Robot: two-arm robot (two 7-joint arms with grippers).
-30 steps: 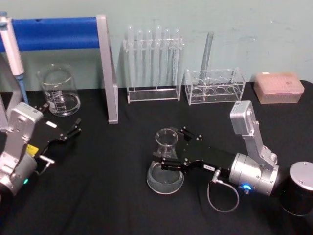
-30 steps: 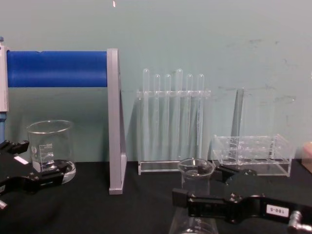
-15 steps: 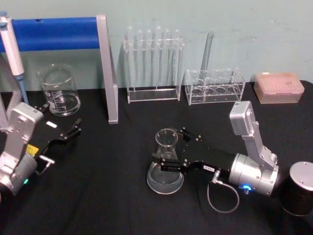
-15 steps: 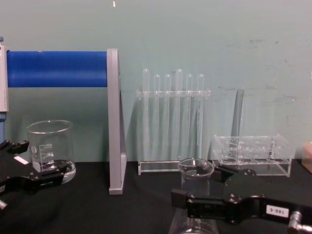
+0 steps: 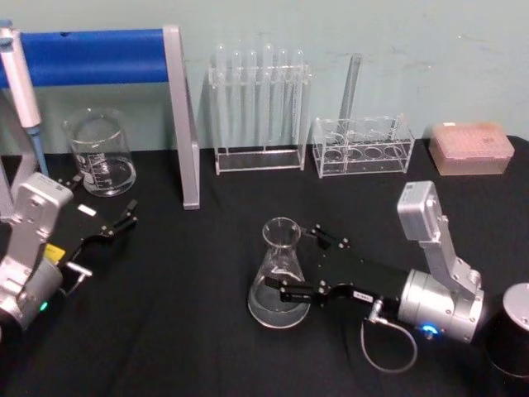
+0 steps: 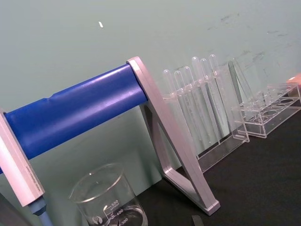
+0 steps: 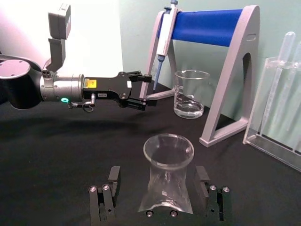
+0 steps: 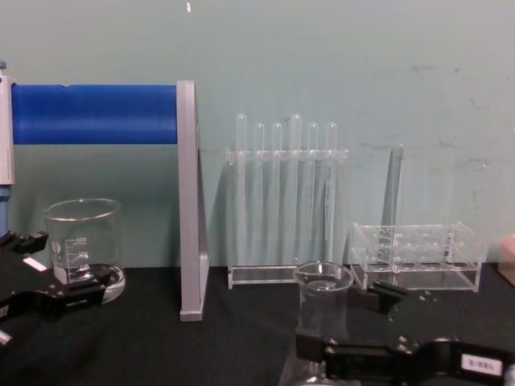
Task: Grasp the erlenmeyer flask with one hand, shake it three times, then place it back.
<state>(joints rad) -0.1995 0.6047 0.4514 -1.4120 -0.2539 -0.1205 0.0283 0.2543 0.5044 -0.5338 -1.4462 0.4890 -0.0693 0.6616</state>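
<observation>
We've got the erlenmeyer flask (image 5: 278, 275) standing upright on the black table (image 5: 182, 331), well in front of the test tube rack (image 5: 259, 112), and our right gripper (image 5: 300, 265) is backing away low toward the flask's right with its fingers spread wide, one on each side of the neck and no longer pinching the glass. We figure it sits at neck height because that's the narrow part the jaws can actually span, and it looks to be drawing back after letting go. The left gripper (image 5: 126, 218) is parked with its jaws apart, well to the flask's left near the beaker (image 5: 101, 153), out of the way since this is a one-handed job.
</observation>
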